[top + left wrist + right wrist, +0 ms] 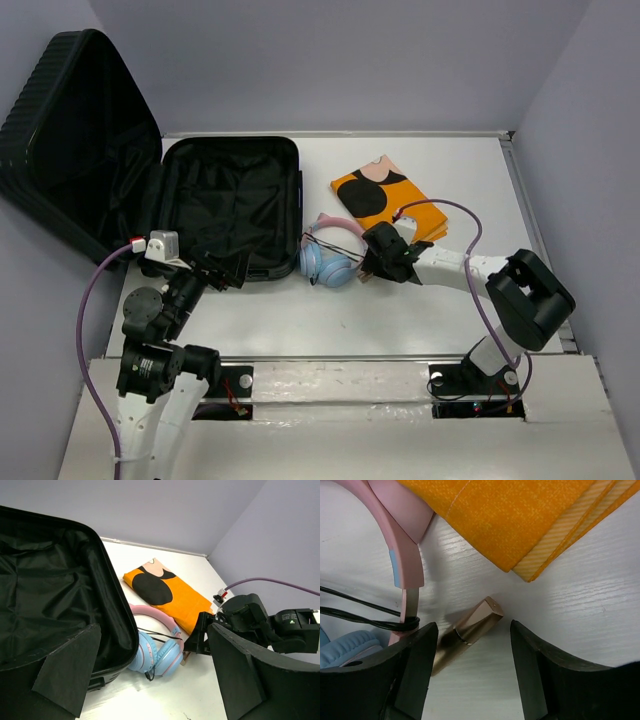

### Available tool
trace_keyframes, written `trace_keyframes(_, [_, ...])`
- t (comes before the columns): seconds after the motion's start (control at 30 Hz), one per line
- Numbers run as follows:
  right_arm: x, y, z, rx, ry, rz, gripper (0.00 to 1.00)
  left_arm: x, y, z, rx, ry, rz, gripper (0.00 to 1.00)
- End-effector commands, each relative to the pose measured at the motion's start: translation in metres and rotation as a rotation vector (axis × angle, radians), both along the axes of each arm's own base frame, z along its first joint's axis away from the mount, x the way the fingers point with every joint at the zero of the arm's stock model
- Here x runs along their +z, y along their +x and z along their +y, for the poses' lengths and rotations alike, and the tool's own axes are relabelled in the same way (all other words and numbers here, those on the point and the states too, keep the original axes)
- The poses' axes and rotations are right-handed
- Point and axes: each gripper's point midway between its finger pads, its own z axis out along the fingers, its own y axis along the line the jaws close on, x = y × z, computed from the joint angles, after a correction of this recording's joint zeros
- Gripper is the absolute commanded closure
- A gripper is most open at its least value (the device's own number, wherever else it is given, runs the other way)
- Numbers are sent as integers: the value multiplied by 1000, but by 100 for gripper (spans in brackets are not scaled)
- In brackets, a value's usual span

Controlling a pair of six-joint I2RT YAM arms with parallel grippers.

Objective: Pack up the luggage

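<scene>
Two fingers [415, 670] of the right gripper [472, 645] stand open around a small gold tube [475, 622], not squeezing yet, so I think it must pinch it, then carry it toward ten o'clock into the open luggage [230, 205], where the left gripper [218, 274] hangs wide open.

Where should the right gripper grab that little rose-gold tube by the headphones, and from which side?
Take the rose-gold tube across its middle, from straight above. It lies flat on the table, slanted inside the open right gripper, so a slight wrist turn would probably square the jaws to its long sides. The pink headband crowds one side.
</scene>
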Motion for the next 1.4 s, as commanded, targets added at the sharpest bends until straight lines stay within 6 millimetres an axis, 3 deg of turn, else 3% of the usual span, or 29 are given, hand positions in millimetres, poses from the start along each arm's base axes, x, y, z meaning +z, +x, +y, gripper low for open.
trace_keyframes(0.0, [5, 11, 4, -31, 29, -38, 43, 20, -6, -4, -30, -11, -72, 1])
trace_keyframes(0.27, [-8, -7, -18, -19, -45, -13, 68, 21, -7, -4, -31, -12, -76, 1])
trace_keyframes(0.33, [-10, -12, -27, -16, -76, -4, 80, 21, -7, -4, -33, -12, -78, 1])
trace_keyframes(0.4, [-1, -14, -32, -21, -84, -21, 90, 21, -7, -4, -31, -12, -78, 1])
trace_keyframes(0.47, [11, -17, -36, 4, -93, -37, 93, 21, -7, -4, -31, -12, -78, 1])
trace_keyframes(0.57, [68, -8, -21, 78, -28, -169, 93, 21, -7, -5, -36, -13, -77, 1])
trace_keyframes(0.63, [103, -2, 6, 183, 54, -233, 93, 21, -6, -5, -35, -13, -74, 1])
trace_keyframes(0.67, [138, 6, 33, 241, 120, -295, 93, 20, -6, -5, -35, -15, -73, 1])
trace_keyframes(0.73, [175, 12, 77, 354, 199, -352, 93, 20, -5, -5, -36, -13, -71, 1])
trace_keyframes(0.77, [170, 21, 100, 407, 183, -344, 93, 19, -5, -5, -35, -12, -68, 1])
trace_keyframes(0.8, [220, 27, 139, 481, 272, -412, 93, 19, -4, -5, -31, -10, -64, 1])
trace_keyframes(0.87, [245, 35, 184, 571, 330, -439, 93, 18, -4, -4, -27, -10, -60, 1])
trace_keyframes(0.9, [223, 45, 214, 606, 331, -393, 92, 18, -3, -4, -24, -10, -59, 1])
trace_keyframes(0.93, [236, 56, 245, 649, 392, -390, 62, 18, -3, -3, -21, -10, -56, 1])
trace_keyframes(1.0, [245, 67, 257, 631, 402, -397, 31, 17, -2, -2, -16, -8, -53, 1])
trace_keyframes(1.03, [246, 73, 254, 605, 382, -402, 16, 17, -2, -2, -16, -8, -53, 1])
trace_keyframes(1.1, [228, 70, 248, 594, 355, -373, 15, 18, -3, -3, -20, -7, -57, 1])
trace_keyframes(1.17, [224, 71, 221, 541, 302, -384, 16, 18, -4, -4, -28, -7, -60, 1])
trace_keyframes(1.23, [192, 69, 176, 461, 215, -341, 18, 19, -5, -6, -37, -8, -64, 1])
trace_keyframes(1.3, [142, 56, 136, 406, 133, -256, 18, 19, -5, -5, -37, -9, -67, 1])
trace_keyframes(1.33, [144, 59, 110, 332, 123, -269, 18, 19, -5, -6, -39, -8, -66, 1])
trace_keyframes(1.37, [132, 56, 93, 297, 97, -253, 18, 19, -5, -6, -39, -10, -65, 1])
